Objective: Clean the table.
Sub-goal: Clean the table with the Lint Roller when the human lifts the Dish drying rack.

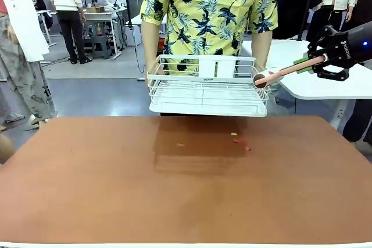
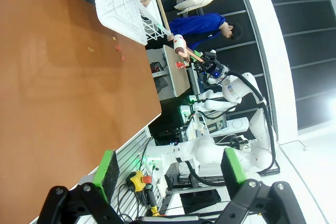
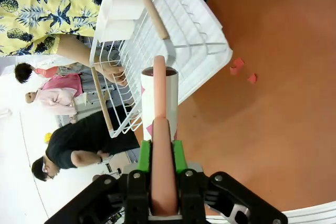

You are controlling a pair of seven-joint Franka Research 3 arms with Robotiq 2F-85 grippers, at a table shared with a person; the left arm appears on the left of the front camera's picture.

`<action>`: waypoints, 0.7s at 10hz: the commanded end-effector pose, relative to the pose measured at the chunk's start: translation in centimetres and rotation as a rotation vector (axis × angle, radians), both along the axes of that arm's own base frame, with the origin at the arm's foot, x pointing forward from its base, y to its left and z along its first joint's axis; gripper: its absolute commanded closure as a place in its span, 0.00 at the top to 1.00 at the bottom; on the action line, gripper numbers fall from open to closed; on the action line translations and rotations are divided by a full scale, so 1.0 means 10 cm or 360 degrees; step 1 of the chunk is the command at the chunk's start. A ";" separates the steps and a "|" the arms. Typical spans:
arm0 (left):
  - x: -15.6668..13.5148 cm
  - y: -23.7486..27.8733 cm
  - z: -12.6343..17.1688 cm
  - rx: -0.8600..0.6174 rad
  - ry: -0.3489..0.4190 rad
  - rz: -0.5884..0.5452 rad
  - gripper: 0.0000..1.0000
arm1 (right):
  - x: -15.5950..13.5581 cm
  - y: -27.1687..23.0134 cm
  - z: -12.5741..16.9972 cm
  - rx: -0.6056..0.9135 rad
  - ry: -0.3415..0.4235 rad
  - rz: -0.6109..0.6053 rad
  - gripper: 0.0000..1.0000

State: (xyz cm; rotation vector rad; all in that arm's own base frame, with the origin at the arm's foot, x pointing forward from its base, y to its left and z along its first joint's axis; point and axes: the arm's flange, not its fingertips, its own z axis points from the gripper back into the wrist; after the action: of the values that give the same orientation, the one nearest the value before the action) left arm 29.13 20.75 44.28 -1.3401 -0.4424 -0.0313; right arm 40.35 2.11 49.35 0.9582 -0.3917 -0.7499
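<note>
Table (image 1: 87, 190) free; rack (image 1: 174, 96) @ far edge

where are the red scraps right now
Front view: the red scraps lie on the table, right of centre near its far edge, just in front of the right end of the white basket.

My front camera sits at the near edge of the table (image 1: 174, 190), facing across it to a person (image 1: 209, 10) holding a white wire rack (image 1: 206, 88). My left wrist camera, rolled sideways, views the same table and rack from farther back. My right wrist camera looks closely along the right gripper (image 3: 161, 153) and its pink-handled roller (image 3: 149, 98) toward the rack.
</note>
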 end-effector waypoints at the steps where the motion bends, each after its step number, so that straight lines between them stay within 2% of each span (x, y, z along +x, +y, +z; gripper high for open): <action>1: -0.03 0.01 0.03 -0.0005 -0.0006 0.0002 1.00 | 0.04 -0.08 0.09 -0.0119 0.0017 0.0117 0.21; 4: -0.03 0.01 0.03 -0.0005 -0.0006 0.0002 1.00 | 0.25 -0.27 0.38 -0.0489 0.0048 0.0453 0.21; 5: -0.03 0.01 0.03 -0.0005 -0.0006 0.0002 1.00 | 0.41 -0.32 0.40 -0.0609 0.0091 0.0618 0.21; 7: -0.03 0.01 0.03 -0.0005 -0.0006 0.0002 1.00 | 0.79 -0.32 0.40 -0.0826 0.0049 0.0866 0.21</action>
State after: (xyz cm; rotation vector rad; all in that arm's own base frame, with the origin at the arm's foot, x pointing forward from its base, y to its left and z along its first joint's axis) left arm 29.13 20.74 44.28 -1.3398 -0.4421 -0.0316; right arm 45.80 -1.11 52.83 0.5473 -0.2491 -0.2684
